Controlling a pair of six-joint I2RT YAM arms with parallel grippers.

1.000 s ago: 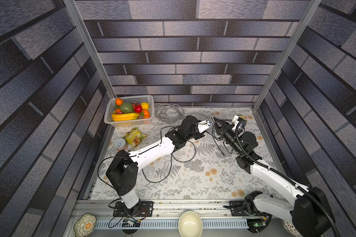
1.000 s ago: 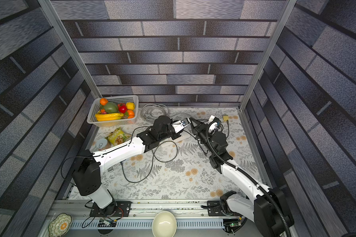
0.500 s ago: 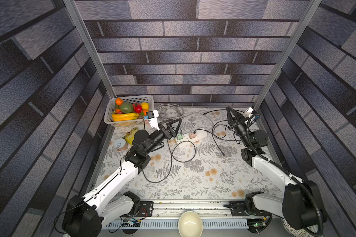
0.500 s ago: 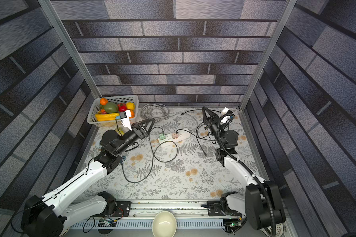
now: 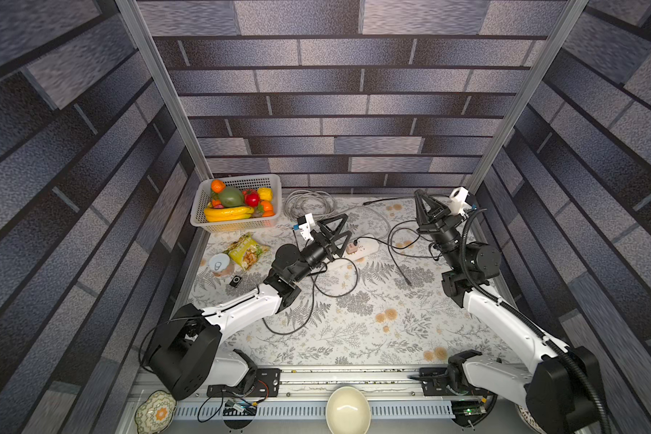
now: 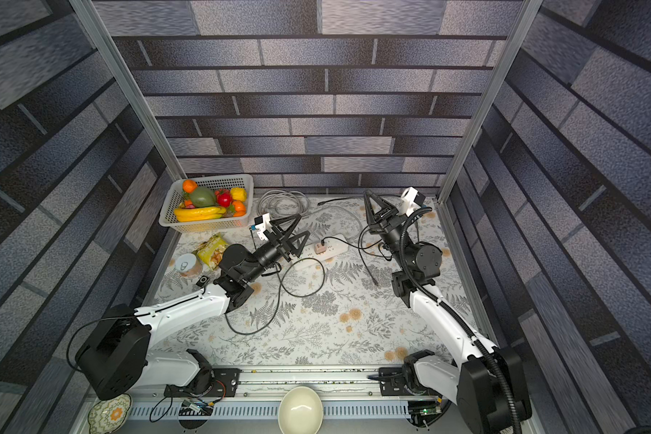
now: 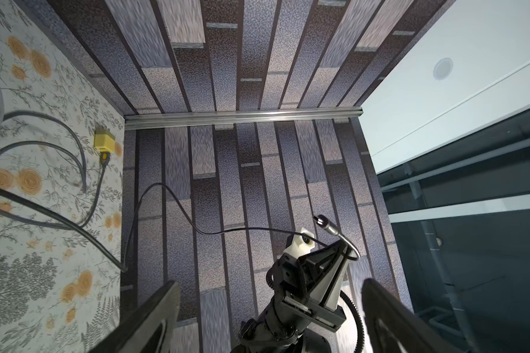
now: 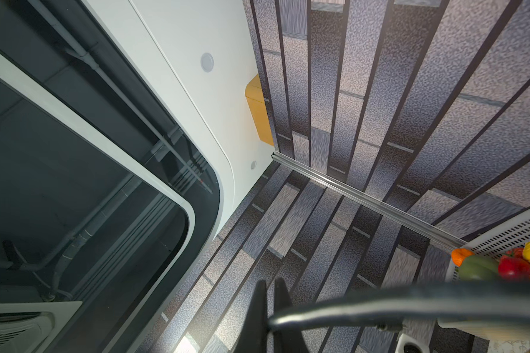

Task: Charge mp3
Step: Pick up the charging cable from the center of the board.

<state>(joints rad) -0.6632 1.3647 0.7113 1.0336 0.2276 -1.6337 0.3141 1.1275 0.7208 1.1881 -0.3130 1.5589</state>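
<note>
Black, near-square mp3 player [image 5: 236,281] lies well off the power strip [image 5: 369,244], front-left of the left gripper [image 5: 347,225], which hangs spread and empty above the strip; right gripper [image 5: 418,193], beyond the strip, pinches the charging cable [image 7: 326,225].

I see fruit basket [image 5: 237,225] back-left w/ grey cable coil [image 5: 309,203] beside; snack bag [image 5: 246,252] nr can [image 5: 219,263].

The near half of the bench [image 5: 354,338] is open, bar one black cable loop [image 5: 286,333]. A basket [image 5: 237,226], snack bag [image 5: 246,251], can [image 5: 220,263] and mp3 player [image 5: 236,281] crowd the left edge. The power strip [image 5: 365,246] bars the middle; a charging cable [image 7: 327,226] hangs from the right hand [image 5: 418,195] by the far-right corner.
</note>
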